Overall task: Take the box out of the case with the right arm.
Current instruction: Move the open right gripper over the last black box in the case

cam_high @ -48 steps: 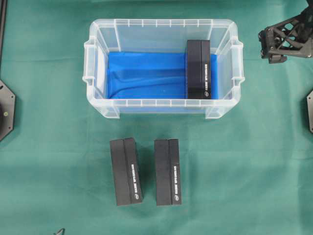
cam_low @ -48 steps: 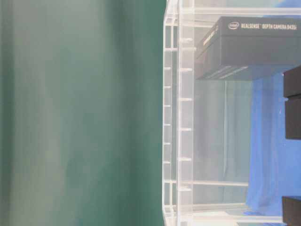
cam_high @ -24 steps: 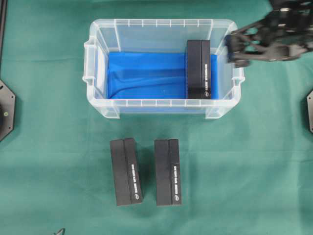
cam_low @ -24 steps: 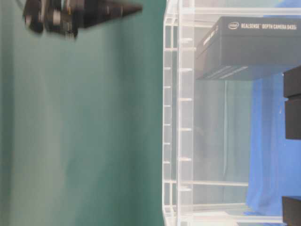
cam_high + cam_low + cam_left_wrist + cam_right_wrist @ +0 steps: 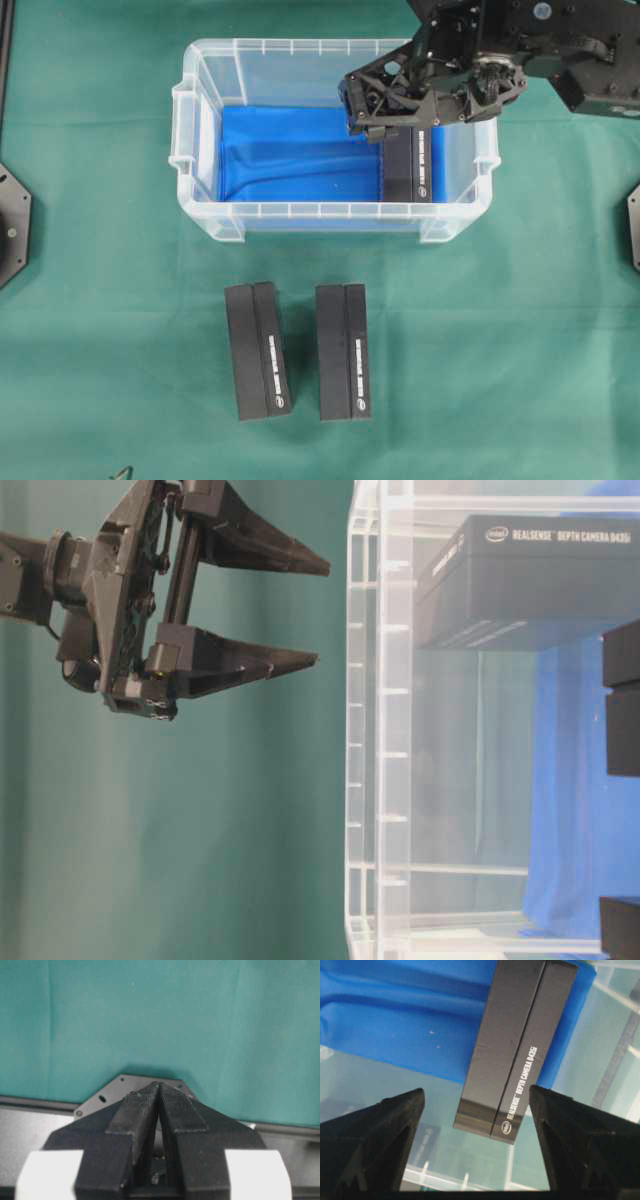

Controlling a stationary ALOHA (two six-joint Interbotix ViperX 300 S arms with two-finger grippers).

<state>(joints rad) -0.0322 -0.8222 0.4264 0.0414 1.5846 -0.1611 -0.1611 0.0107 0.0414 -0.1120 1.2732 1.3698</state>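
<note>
The clear plastic case (image 5: 335, 140) sits on the green-covered tabletop (image 5: 520, 330), with a blue sheet (image 5: 290, 155) lining its bottom. Inside, at the right end of the case in the overhead view, lies a black box (image 5: 408, 165) printed with "RealSense Depth Camera D435" in white. It rests on the blue sheet close to the right wall.

The right gripper (image 5: 385, 108) hangs over the far end of that box, within the outline of the case in the overhead view. Its jaws are spread wide and hold nothing. In the right wrist view the box (image 5: 517, 1050) lies between the two black fingers (image 5: 375, 1135), which stand well apart on either side and do not touch it. The table-level view shows the right gripper (image 5: 310, 615) above the case rim, jaws parted and pointing toward it.

Two more black boxes lie side by side on the tabletop in front of the case, the left one (image 5: 258, 350) and the right one (image 5: 343, 350) near each other but apart.

The left gripper (image 5: 159, 1095) appears only in its own wrist view, jaws pressed together and empty above the green cloth.
</note>
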